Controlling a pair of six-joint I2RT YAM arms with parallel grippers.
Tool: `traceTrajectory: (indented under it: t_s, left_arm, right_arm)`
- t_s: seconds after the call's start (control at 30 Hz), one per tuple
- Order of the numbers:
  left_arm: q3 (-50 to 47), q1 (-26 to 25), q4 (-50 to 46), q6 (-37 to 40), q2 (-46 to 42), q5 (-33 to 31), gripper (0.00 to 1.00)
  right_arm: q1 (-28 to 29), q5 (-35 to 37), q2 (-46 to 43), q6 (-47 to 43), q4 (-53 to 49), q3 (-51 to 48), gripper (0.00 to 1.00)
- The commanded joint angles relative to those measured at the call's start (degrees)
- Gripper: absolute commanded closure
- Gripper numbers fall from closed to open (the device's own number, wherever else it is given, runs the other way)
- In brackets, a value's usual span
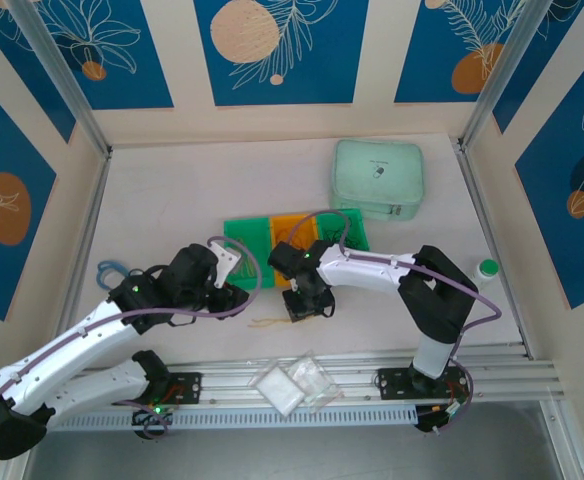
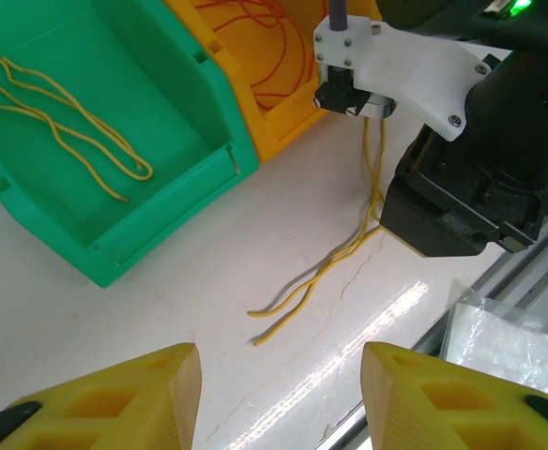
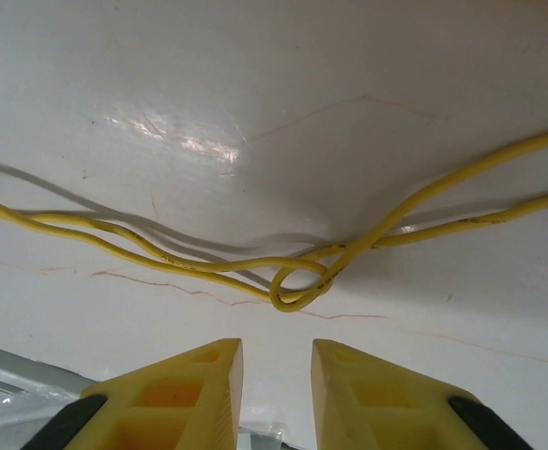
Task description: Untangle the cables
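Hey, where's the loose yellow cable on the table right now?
The yellow cable lies on the white table just outside the green bin in the left wrist view, its small loop just ahead of the right end effector.

white tabletop (image 1: 172, 200), cream walls (image 1: 272, 120) with blue leaf-and-circle panels (image 1: 312, 60), aluminium corner posts (image 1: 60, 75), soft glare (image 3: 190, 142) on the glossy surface

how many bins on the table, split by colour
green bins: 2
orange bin: 1
total: 3
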Motion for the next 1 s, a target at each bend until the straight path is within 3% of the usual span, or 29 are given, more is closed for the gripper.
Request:
traceTrajectory:
  t_s: [0.0, 0.77, 0.97]
  left_arm:
    - [-0.66, -0.02, -1.26, -0.13, -0.83, -0.84, 0.52]
    - [-0.64, 0.16, -1.0, 0.79, -0.18, -0.93, 0.52]
    - [-0.72, 0.16, -1.25, 0.73, -0.66, -0.99, 0.52]
  right_arm:
    - [-0.06, -1.39, 0.61, 1.48, 0.47, -0.78, 0.74]
    - [-1.18, -0.52, 1.5, -0.05, -1.45, -1.32, 0.82]
    - [-1.26, -1.3, 2.21, 0.6, -0.97, -1.22, 0.76]
